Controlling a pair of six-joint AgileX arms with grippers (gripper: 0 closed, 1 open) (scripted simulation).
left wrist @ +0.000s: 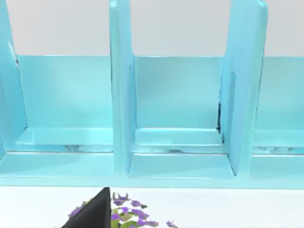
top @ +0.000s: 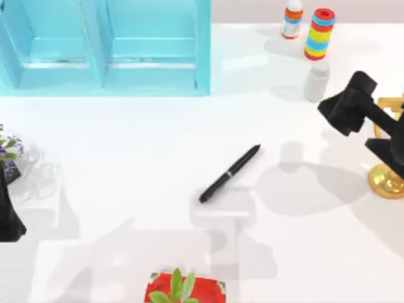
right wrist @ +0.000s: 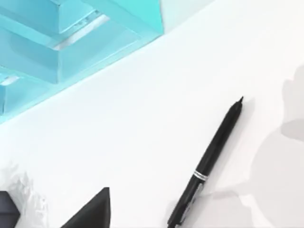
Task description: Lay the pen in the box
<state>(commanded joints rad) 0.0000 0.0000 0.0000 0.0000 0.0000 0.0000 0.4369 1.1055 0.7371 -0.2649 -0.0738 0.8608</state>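
1. Slim, shiny black pen (top: pixel 230 173) lying flat on the smooth white table (top: pixel 126 158), near the middle, slanted. Thin silver band around its middle, pointy tip (right wrist: pixel 241 99) at one end.
2. Not in the box yet. Touched by no gripper.
3. Glossy light-blue box (top: pixel 104 47) at the back left, well apart from the pen. Straight walls, upright dividers, flat floors in each part.
4. Right arm's black, blocky wrist (top: pixel 350 104) up over the right side of the table, away from the pen. Fingers hidden, so cannot tell if open or closed.
5. Left arm (top: pixel 7 218) parked at the left edge, dark and pointed. Cannot tell about its fingers either.
6. Round stack of striped rings (top: pixel 320 33) at the back right, beside a small bottle with an orange band (top: pixel 291 19).
7. Plain grey bottle (top: pixel 316 80) just in front of the rings.
8. Shiny gold stand (top: pixel 385 180) with a round foot at the right edge.
9. Purple flowers (top: pixel 9 148) at the left edge, next to something clear and crinkly (top: pixel 38 180).
10. Red pot with green leaves (top: pixel 183 289) at the front edge.
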